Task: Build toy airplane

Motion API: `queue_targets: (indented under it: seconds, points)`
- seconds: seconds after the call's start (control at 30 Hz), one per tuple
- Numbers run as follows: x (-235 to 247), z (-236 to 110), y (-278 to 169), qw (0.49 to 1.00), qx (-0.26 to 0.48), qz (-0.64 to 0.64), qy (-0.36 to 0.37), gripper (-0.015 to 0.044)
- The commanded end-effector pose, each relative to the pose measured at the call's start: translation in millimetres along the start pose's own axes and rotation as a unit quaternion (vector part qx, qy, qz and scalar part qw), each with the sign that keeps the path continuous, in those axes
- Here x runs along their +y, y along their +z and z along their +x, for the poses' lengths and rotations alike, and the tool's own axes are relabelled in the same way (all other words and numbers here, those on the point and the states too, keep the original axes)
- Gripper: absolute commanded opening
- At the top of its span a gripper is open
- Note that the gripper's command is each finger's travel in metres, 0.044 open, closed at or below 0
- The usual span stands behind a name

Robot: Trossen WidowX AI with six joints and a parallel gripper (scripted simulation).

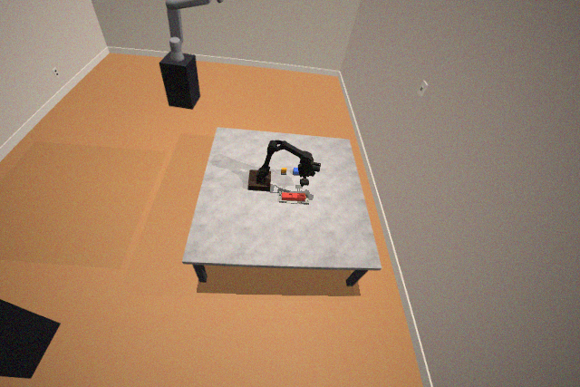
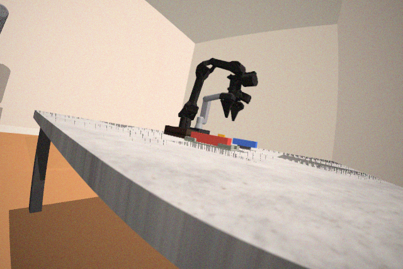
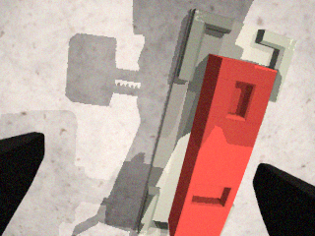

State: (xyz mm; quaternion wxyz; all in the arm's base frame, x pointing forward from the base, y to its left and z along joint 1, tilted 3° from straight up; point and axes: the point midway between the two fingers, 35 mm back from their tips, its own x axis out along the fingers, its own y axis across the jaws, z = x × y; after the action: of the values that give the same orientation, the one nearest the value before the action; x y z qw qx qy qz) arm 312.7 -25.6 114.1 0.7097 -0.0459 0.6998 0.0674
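Note:
The red fuselage (image 1: 293,196) (image 2: 210,138) (image 3: 217,167) lies lengthwise in the pale grey-green cradle (image 2: 232,147) (image 3: 187,61), sockets facing up, and looks level. Both sockets are empty in the wrist view. How deep it sits is hard to tell. My gripper (image 1: 303,184) (image 2: 230,118) is open and empty, fingers pointing down, well above the table. The blue wing (image 1: 295,170) (image 2: 244,142) lies beyond the cradle, partly hidden by the arm in the top view. The small orange-yellow tail fin (image 1: 284,170) (image 2: 221,135) lies between the wing and the arm's base.
The arm's dark base (image 1: 258,180) (image 2: 177,130) stands on the marbled table (image 1: 281,237) (image 2: 208,177), near the cradle's end. A separate grey arm (image 1: 174,22) stands on a black pedestal (image 1: 180,81) on the floor, away from the table.

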Motion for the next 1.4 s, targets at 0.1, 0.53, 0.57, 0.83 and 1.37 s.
queue_targets:
  seconds: [0.1, 0.53, 0.57, 0.83, 1.37]
  points:
    - [94, 6, 32, 1.0, 0.0, -0.005, 0.008, 0.044]
    - [194, 13, 36, 1.0, -0.002, 0.011, 0.015, 0.044]
    - [194, 21, 37, 1.0, -0.002, 0.011, 0.015, 0.044]
    - [195, 50, 36, 1.0, -0.002, 0.011, 0.015, 0.044]
    - [196, 75, 37, 1.0, -0.002, 0.011, 0.015, 0.044]
